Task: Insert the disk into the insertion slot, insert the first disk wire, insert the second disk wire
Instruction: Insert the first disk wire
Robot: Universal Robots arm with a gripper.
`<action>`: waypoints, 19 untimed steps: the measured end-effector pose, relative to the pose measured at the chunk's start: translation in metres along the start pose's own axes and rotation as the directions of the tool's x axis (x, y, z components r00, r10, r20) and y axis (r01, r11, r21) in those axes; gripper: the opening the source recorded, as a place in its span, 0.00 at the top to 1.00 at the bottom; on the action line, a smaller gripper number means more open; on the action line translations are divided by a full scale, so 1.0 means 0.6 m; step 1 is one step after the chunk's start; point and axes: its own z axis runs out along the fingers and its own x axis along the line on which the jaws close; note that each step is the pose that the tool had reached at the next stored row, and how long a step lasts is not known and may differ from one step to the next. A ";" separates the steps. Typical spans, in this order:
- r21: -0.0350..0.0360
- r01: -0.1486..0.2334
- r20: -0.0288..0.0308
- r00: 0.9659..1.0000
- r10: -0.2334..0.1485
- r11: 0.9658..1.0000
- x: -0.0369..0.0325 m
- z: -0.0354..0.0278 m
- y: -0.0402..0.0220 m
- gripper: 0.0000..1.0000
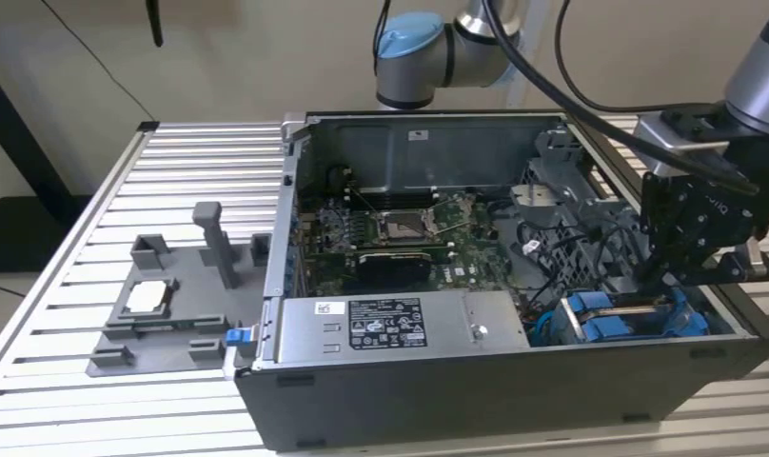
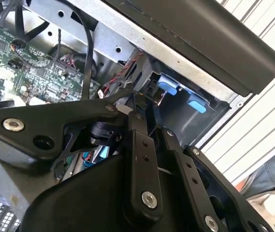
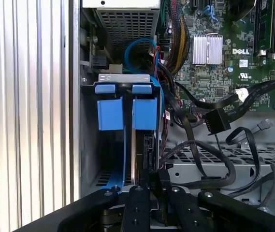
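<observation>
The disk [image 3: 146, 140] stands on edge in its blue carrier [image 3: 144, 108] inside the insertion slot [image 3: 86, 125], the grey metal cage at the case's corner. A second blue carrier [image 3: 110, 108] sits beside it. My gripper [image 3: 152, 180] is at the disk's outer end, its black fingers [image 3: 136, 203] drawn close around the dark edge. In the exterior view the gripper [image 1: 670, 281] reaches down into the case just over the blue carriers [image 1: 626, 319]. A loose black wire with a flat plug [image 3: 218, 121] hangs free beside the cage.
The grey labelled power-supply box [image 1: 384, 328] lies along the case front, with the motherboard [image 1: 410, 233] behind it. Black cables [image 3: 200, 159] loop over a perforated plate. A grey fixture [image 1: 156, 314] sits on the ribbed table [image 1: 106, 190]. A person's leg [image 2: 272, 179] is near the case.
</observation>
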 end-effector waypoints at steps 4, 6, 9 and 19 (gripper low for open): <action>0.000 -0.005 0.005 1.000 0.005 1.000 0.000 0.001 -0.001 0.81; 0.000 -0.008 0.008 1.000 0.008 1.000 0.000 0.001 -0.001 0.81; 0.000 -0.014 0.010 1.000 0.014 1.000 0.000 0.003 -0.001 0.81; -0.002 -0.030 0.011 0.999 0.030 1.000 0.002 0.017 -0.002 0.81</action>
